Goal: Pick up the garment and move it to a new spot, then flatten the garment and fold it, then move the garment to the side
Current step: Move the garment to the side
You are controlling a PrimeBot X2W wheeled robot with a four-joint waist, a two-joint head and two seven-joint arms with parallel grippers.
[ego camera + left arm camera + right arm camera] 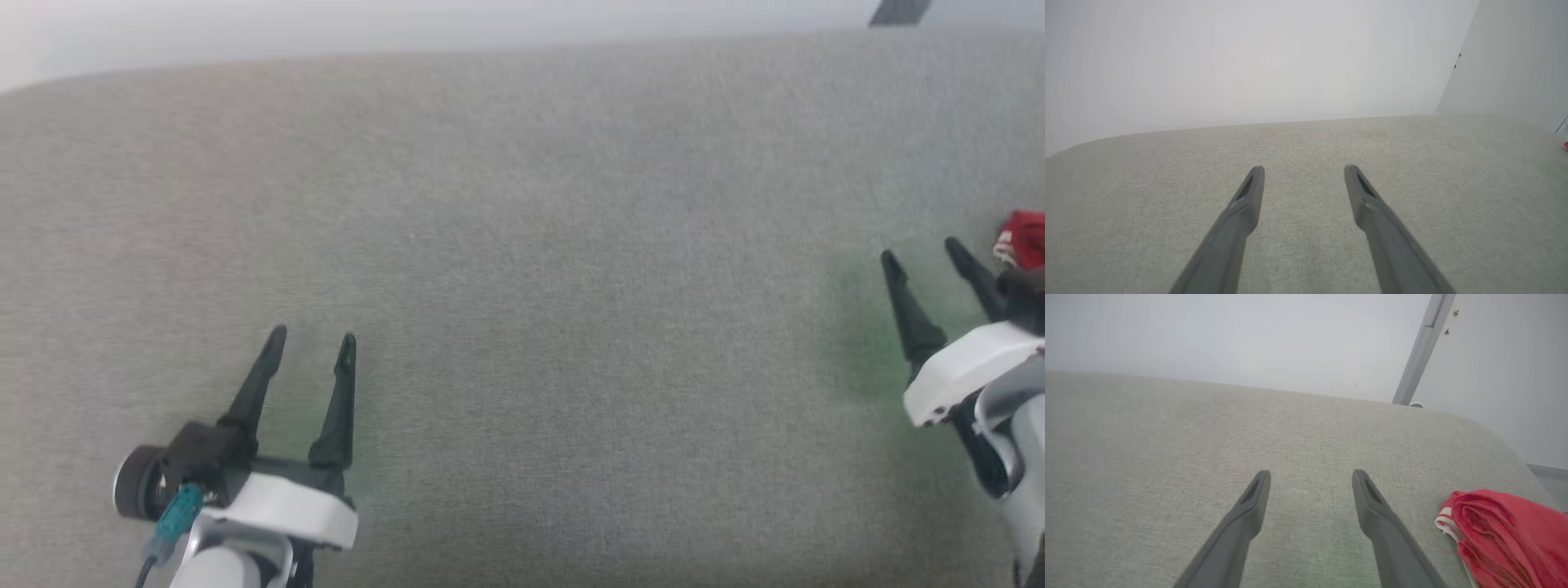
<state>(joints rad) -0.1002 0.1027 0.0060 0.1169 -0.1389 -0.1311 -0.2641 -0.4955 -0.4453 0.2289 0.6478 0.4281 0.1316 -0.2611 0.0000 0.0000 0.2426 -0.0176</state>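
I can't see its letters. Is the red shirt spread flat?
No. The garment lies in a bundle of layered red folds, striped trim at its edge.

Garment (1506, 535): red, with red-and-white striped trim at one edge.
Table (522, 245): light grey, fine woven texture.
Left tool (313, 335), right tool (920, 250): black fingers, white housings; teal connector (178, 510) on left.
Wall (1249, 61): pale grey-white.

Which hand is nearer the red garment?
Right. The right hand sits open just beside the garment, which lies to its right; the left hand is far off across the grey surface.
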